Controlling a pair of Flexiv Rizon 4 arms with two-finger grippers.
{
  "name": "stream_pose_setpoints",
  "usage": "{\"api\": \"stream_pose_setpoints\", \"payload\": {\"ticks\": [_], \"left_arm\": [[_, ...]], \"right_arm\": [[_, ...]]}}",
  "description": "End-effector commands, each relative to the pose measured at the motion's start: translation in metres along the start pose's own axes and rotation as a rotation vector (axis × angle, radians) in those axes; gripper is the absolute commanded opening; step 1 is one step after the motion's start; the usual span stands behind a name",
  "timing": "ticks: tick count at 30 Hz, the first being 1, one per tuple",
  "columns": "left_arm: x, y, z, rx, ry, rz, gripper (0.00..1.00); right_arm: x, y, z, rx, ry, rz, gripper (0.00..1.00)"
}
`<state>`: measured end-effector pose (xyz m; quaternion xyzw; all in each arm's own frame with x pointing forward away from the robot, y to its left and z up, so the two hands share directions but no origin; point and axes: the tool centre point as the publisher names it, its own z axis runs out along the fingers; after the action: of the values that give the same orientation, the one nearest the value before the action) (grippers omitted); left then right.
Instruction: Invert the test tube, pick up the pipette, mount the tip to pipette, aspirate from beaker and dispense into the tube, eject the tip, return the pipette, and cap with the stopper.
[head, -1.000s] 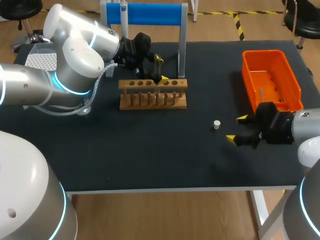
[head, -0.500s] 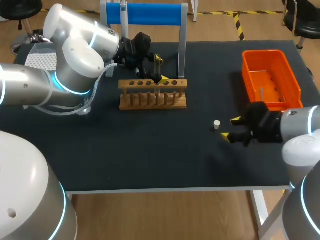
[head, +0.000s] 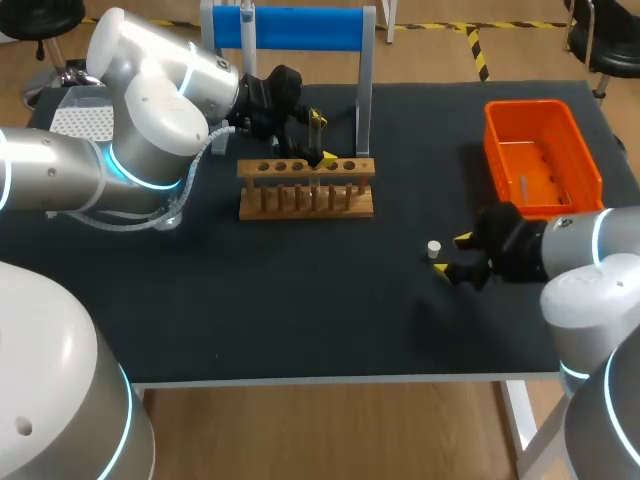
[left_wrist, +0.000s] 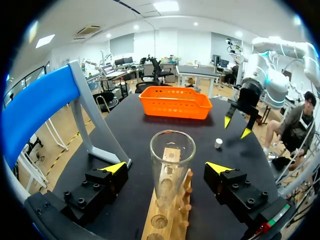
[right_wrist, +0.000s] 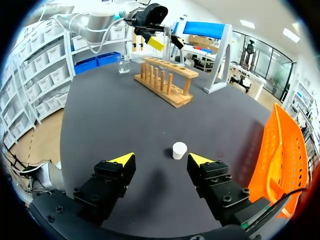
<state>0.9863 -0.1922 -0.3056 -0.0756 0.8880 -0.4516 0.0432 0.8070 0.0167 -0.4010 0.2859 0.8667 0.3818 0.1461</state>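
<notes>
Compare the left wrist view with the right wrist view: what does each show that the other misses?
Only the left wrist view: the glass test tube upright in the rack, between the open fingers of the left gripper, touching neither. Only the right wrist view: the small beaker off the rack's end. Both: the rack, the white stopper lying on the table just ahead of the open right gripper, the orange basket and the blue stand.

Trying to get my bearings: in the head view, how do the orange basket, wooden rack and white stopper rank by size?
1. orange basket, covers the most area.
2. wooden test tube rack, slightly longer but much narrower.
3. white stopper, by far the smallest.
</notes>
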Motion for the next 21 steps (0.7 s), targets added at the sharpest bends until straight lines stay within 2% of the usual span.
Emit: {"api": "stream_pose_setpoints", "payload": {"ticks": [1, 13, 21], "left_arm": [[0.0, -0.001, 0.0, -0.003, 0.002, -0.001, 1.0], [0.0, -0.001, 0.0, -0.003, 0.002, -0.001, 1.0], [0.0, -0.001, 0.0, -0.003, 0.002, -0.001, 1.0]], "right_arm": [[-0.001, 0.003, 0.009, 0.018, -0.007, -0.001, 0.66], [-0.007, 0.002, 0.025, 0.03, -0.004, 0.004, 0.53], [-0.011, 0.001, 0.031, 0.037, -0.006, 0.004, 0.53]]}}
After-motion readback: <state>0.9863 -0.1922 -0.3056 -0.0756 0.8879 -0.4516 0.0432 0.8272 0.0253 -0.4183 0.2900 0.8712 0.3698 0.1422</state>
